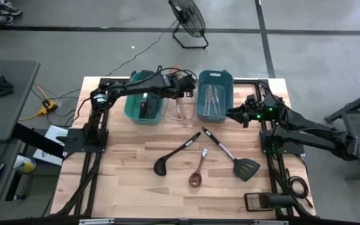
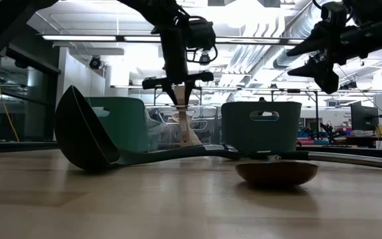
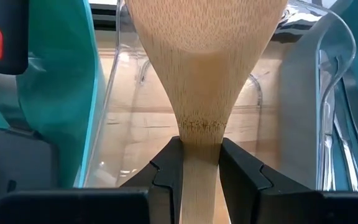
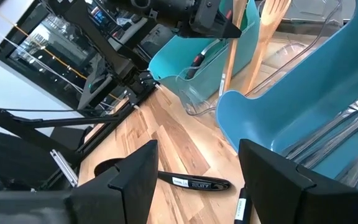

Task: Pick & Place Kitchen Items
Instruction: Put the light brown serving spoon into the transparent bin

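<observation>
The right gripper [image 4: 194, 180], fingers spread apart and empty, hangs above the wooden tabletop [image 4: 166, 134]. Beyond it a blue bin [image 4: 303, 106] holds silver cutlery [image 4: 337, 127]; farther off, a wooden spatula [image 4: 267, 31] stands over a clear bin [image 4: 229, 90].

The wooden spatula [image 3: 207, 74] has its wide end cut off by the picture's edge. The silver cutlery [image 1: 212, 100] in the blue bin [image 1: 220, 75] is too small to tell apart.
</observation>
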{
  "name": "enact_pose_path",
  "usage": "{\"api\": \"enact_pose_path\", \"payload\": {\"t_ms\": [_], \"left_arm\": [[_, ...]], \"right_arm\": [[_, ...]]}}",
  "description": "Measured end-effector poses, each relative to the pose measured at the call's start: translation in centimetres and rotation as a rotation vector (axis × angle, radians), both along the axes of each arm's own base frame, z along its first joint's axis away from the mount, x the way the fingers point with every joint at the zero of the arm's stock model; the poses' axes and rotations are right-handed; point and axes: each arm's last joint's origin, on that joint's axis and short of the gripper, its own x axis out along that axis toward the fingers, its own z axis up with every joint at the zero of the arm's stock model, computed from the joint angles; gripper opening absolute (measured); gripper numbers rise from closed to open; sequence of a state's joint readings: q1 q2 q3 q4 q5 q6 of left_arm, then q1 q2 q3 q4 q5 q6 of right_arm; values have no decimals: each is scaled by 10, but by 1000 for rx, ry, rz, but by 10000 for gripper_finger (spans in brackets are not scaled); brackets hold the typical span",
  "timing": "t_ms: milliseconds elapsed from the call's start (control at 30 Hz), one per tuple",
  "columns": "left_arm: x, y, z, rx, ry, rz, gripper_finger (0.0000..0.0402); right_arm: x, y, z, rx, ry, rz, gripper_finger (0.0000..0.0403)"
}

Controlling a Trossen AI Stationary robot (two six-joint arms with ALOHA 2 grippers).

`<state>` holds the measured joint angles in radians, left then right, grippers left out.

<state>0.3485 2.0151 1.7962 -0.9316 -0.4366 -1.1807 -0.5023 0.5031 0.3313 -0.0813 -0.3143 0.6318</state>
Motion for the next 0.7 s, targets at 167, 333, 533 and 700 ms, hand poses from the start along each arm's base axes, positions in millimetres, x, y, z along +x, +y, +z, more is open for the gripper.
{"api": "enact_pose_path", "payload": {"t_ms": [167,333,533,700], "left_arm": [[-1,0,-1,-4,14,-2,77],[-1,-1,0,-8,14,-7,77],[-1,-1,0,-11,13,-9,77],[1,0,-4,-19,15,-13,77]], "right_arm": [[0,0,0,-1,2,-5,215],[0,0,1,-4,-5,-10,215],[0,0,1,-4,-8,-10,215],[0,0,1,-4,-8,-10,215]]}}
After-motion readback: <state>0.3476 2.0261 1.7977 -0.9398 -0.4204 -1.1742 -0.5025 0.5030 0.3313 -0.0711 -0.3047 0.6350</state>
